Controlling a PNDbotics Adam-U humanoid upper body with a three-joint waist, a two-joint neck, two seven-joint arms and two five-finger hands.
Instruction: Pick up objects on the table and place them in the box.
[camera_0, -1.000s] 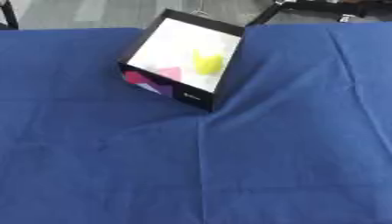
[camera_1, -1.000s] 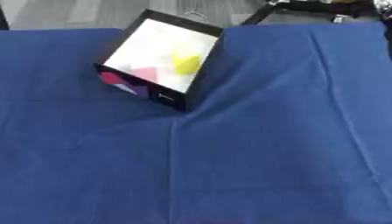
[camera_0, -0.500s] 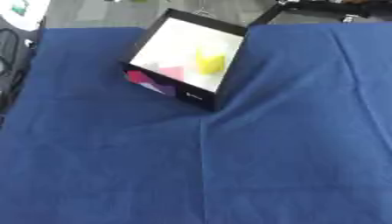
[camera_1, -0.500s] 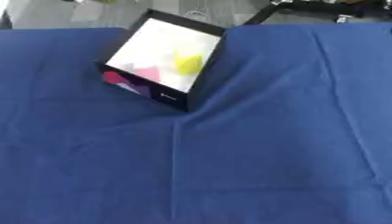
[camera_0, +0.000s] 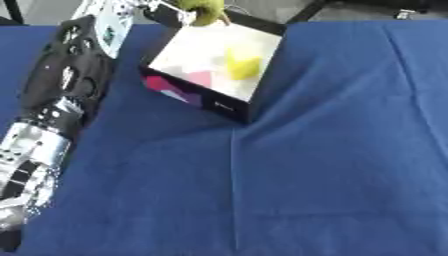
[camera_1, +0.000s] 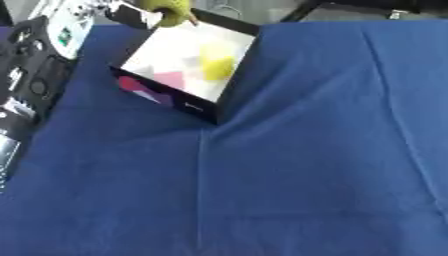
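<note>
An open black box (camera_0: 229, 106) with a white inside sits tilted on the blue cloth at upper middle. In it lie a yellow object (camera_0: 243, 65) and a pink shape (camera_0: 200, 78). My left arm comes up the left side of the view, and my left hand (camera_0: 163, 11) is at the box's far left corner. Its fingers are curled round a yellow-green object (camera_0: 204, 8), which hangs just above the box's far rim. The top edge of the view cuts off part of the hand. My right hand shows in neither view.
A blue cloth (camera_0: 332, 165) with a few creases covers the table. Beyond its far edge, black frame legs (camera_0: 304, 11) stand on a grey floor. My left forearm (camera_0: 48, 120) lies over the cloth's left side.
My left arm has come in from the left and reached up to the box's far left corner with the yellow-green object. The box and its contents have stayed put.
</note>
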